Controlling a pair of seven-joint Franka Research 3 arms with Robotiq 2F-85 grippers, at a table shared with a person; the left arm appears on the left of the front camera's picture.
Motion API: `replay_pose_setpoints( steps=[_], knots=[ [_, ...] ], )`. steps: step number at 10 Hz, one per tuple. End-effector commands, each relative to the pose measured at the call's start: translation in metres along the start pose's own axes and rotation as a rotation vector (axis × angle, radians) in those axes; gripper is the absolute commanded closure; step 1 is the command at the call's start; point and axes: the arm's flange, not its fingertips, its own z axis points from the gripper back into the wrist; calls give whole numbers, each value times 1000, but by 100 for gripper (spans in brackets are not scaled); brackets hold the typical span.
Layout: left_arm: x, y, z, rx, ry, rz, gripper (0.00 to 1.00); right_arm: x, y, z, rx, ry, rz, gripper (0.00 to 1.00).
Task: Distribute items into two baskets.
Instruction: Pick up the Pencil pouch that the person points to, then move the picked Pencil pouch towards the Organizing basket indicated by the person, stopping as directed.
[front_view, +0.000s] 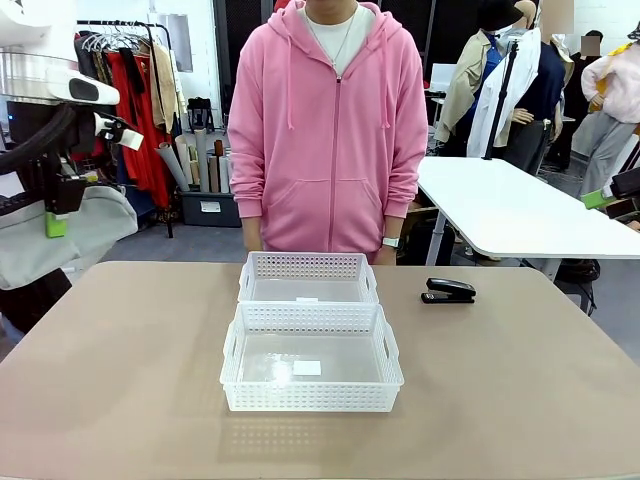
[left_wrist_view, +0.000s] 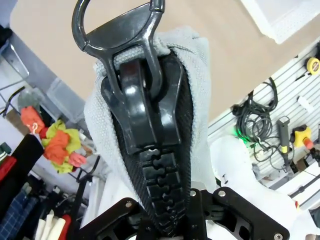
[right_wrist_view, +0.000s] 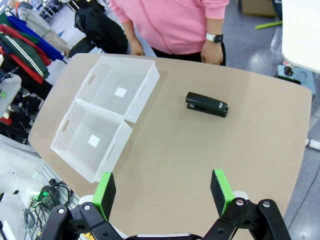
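Observation:
My left gripper (left_wrist_view: 162, 220) is shut on the black ridged strap (left_wrist_view: 155, 170) of the grey fabric pouch (left_wrist_view: 200, 70). It holds the pouch (front_view: 80, 240) in the air off the table's left side, with the left gripper (front_view: 55, 215) above it. A black stapler (front_view: 447, 290) lies on the table right of two white lattice baskets. One basket (front_view: 310, 397) is nearer me and the other (front_view: 308, 265) is in front of the person. My right gripper (right_wrist_view: 162, 192) hangs open high above the table, well short of the stapler (right_wrist_view: 206, 104) and the baskets (right_wrist_view: 145, 97) (right_wrist_view: 117, 145).
A person in a pink hoodie (front_view: 330, 130) stands at the far edge, hands down by the table. The tan tabletop (front_view: 120, 380) has free room on both sides of the baskets. A white table (front_view: 520, 215) stands behind at the right.

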Motion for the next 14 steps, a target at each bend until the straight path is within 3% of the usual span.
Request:
replay_pose_setpoints(
  steps=[1, 14],
  knots=[
    [-2, 5, 9, -39, -22, -22, 100, 1, 1, 0, 5, -4, 4, 0],
    [0, 0, 0, 0, 0, 0, 100, 1, 1, 0, 5, -4, 4, 0]
  ],
)
